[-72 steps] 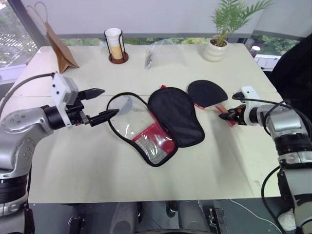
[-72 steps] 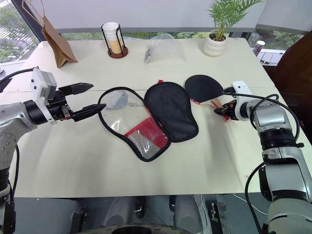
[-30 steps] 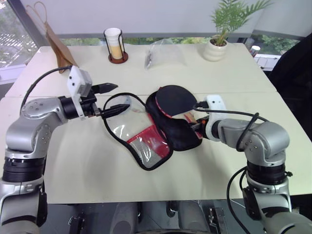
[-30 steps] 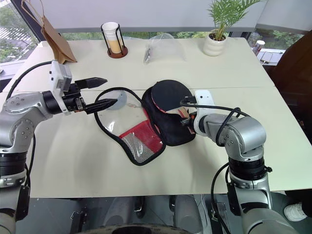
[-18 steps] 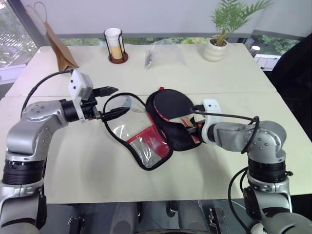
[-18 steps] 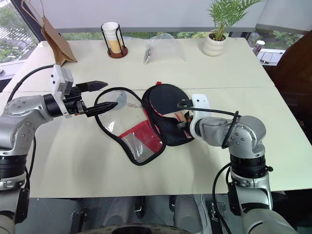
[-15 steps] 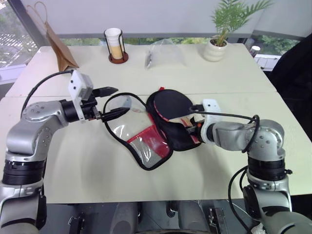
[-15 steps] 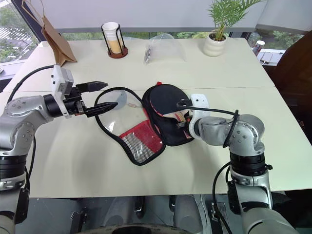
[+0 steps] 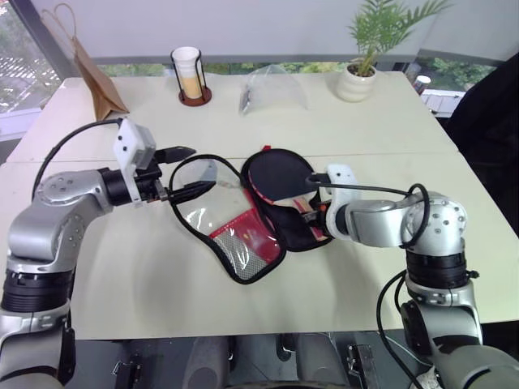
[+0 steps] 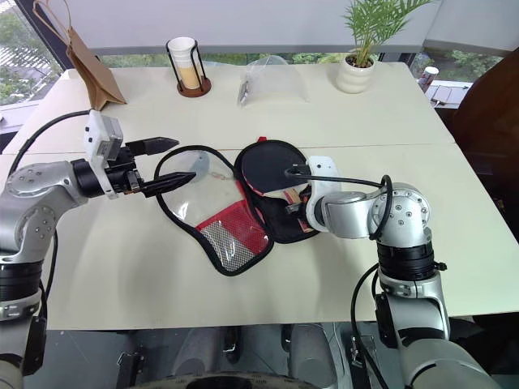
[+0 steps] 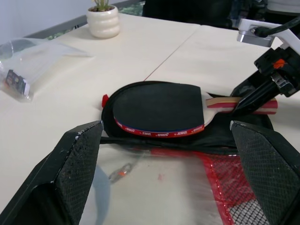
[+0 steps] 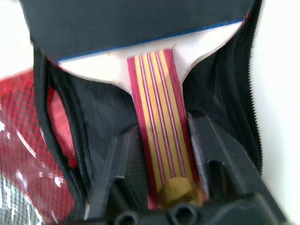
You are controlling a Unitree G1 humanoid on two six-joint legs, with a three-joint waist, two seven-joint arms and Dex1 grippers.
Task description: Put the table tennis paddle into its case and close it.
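Resting flat on the open black half of the case (image 9: 280,212), the table tennis paddle (image 9: 280,172) lies near the middle of the bench (image 9: 365,121), its round black face toward the far side and its striped wooden handle (image 12: 161,122) pointing at the right pincer (image 12: 161,154). That pincer's 2 black fingers (image 12: 213,145) straddle the handle with a little daylight on the left side; the right finger looks close against the wood, but whether there is real pressure cannot be told, so the handle reads as flanked rather than firmly gripped. The left pincer (image 9: 185,172) hovers wide open and empty just beside the case's other half, the flap with clear window, red panel and mesh pocket, its tips near the zip edge without a visible touch.

As a judgement, the paddle is light and rigid: it should slide as 1 piece, and the narrow handle is the natural hold, since the rubber face is broad, flat and offers no edge to pinch. The case is the opposite, soft and floppy fabric that will fold and drag if pushed. Its stiffer zipped rim is likely the best place to take it, lifting the windowed flap over the paddle. The small zip pull looks like the fiddliest target for such fingers.

Along the far edge stand a paper bag (image 9: 91,69), a cup in a wire holder (image 9: 188,74), a clear plastic bag (image 9: 274,87) and a potted plant (image 9: 361,77).
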